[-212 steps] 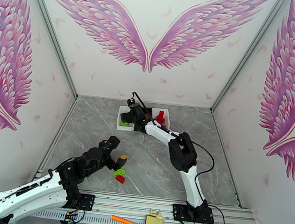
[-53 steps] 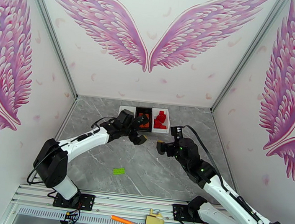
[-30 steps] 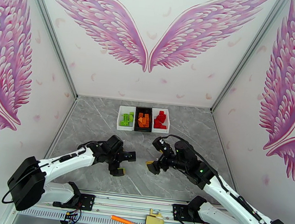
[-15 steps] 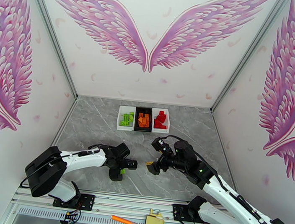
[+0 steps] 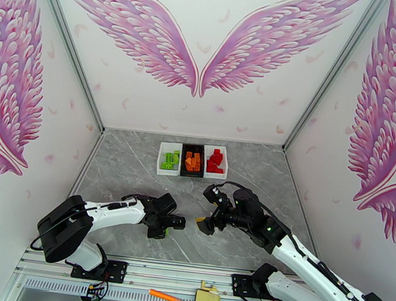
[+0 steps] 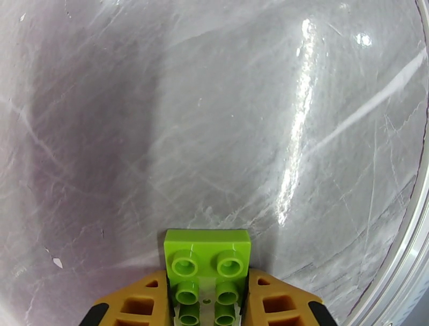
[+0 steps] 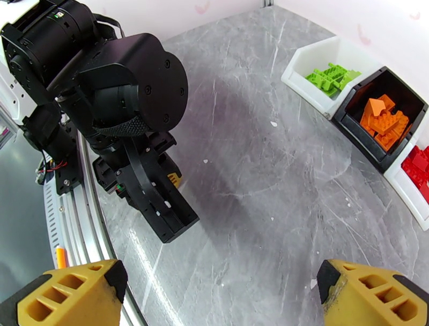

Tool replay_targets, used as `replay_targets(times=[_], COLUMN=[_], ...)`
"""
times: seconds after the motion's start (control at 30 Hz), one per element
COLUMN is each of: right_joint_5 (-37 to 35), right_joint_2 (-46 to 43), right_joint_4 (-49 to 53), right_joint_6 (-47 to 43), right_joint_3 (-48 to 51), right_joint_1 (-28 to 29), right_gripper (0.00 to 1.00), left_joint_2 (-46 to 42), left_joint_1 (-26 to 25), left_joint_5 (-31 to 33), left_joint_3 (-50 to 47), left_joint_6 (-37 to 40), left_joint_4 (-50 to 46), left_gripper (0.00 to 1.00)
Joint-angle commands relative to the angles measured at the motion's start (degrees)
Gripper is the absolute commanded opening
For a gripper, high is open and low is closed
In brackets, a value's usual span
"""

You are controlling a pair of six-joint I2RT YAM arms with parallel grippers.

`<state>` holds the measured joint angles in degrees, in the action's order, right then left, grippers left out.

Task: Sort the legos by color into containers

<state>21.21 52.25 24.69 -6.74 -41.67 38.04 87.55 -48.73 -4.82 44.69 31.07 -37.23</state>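
Note:
In the left wrist view a bright green lego [image 6: 207, 264] sits studs-up on the marble table between two orange fingers [image 6: 137, 300], with my left gripper [image 6: 208, 308] shut on it. From above, that gripper [image 5: 160, 233] is low at the near left of the table. My right gripper [image 5: 204, 223] hangs open near the middle with nothing between its fingertips [image 7: 72, 295]. The containers stand in a row at the back: a white one [image 5: 160, 156] with green legos [image 5: 169, 159], a black one [image 5: 194, 147] with orange legos [image 5: 192, 162], and a white one [image 5: 226, 162] with red legos [image 5: 215, 160].
The left arm's black wrist [image 7: 123, 107] stands close in front of the right gripper. An orange pen-like stick [image 5: 165, 297] lies on the metal rail at the near edge. Winged walls close in the table on three sides.
My left gripper has come down and shut on the green lego at the near left. The right arm has stayed still and open.

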Motion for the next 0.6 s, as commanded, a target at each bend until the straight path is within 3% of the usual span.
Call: replay_targets(times=[0.0, 0.27, 0.57], right_joint_5=[-0.46, -0.65, -2.49], right_joint_2=[0.07, -0.38, -2.33], right_joint_4=[-1.49, -2.99, -13.82], right_joint_6=[-0.29, 0.37, 5.12], right_joint_3=[-1.7, -1.91, -0.44], right_joint_1=[0.5, 0.53, 0.41], right_gripper=[0.99, 0.99, 0.99], left_joint_2=[1.32, -6.8, -15.41], left_joint_1=[0.22, 1.47, 4.93], left_joint_5=[2.71, 1.39, 0.8], left_joint_3=[-0.65, -0.73, -4.93], left_joint_6=[-0.55, -3.65, -14.05], left_joint_4=[1.2, 4.46, 24.19], left_gripper=[0.25, 0.25, 0.25])
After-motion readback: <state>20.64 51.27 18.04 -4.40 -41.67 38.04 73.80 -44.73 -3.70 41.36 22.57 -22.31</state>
